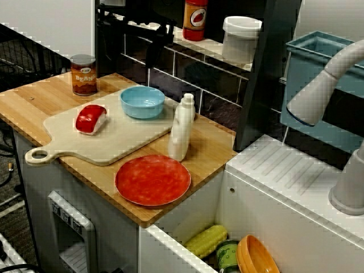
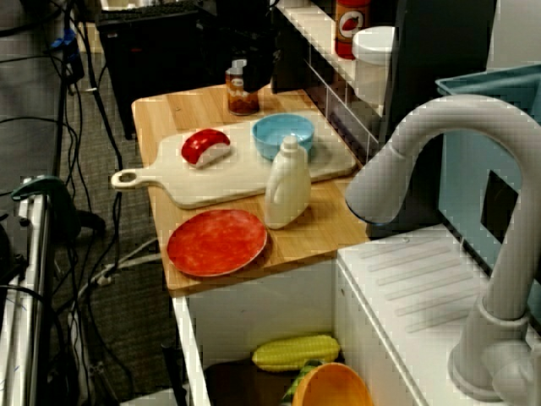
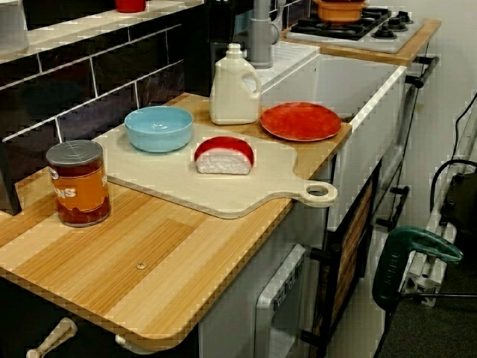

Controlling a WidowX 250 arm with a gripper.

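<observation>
My black gripper point(image 1: 154, 52) hangs at the back of the wooden counter point(image 1: 40, 102), dark against the black tiled wall, so how its jaws stand is hidden. Nothing shows between them. In the view from the sink end the gripper point(image 2: 254, 61) sits just above and in front of an orange beans can point(image 2: 243, 91), the nearest thing to it. The can point(image 1: 83, 74) stands upright off the pale cutting board point(image 1: 114, 139). On the board lie a red-and-white food piece point(image 1: 91, 119) and a light blue bowl point(image 1: 142, 102).
A white bottle point(image 1: 182, 128) stands at the board's edge, with a red plate point(image 1: 153, 180) in front of it. The sink holds a corn cob point(image 1: 206, 240), an orange bowl point(image 1: 257, 257) and a green can point(image 1: 228, 254). A grey faucet point(image 1: 324, 91) arches over the draining board.
</observation>
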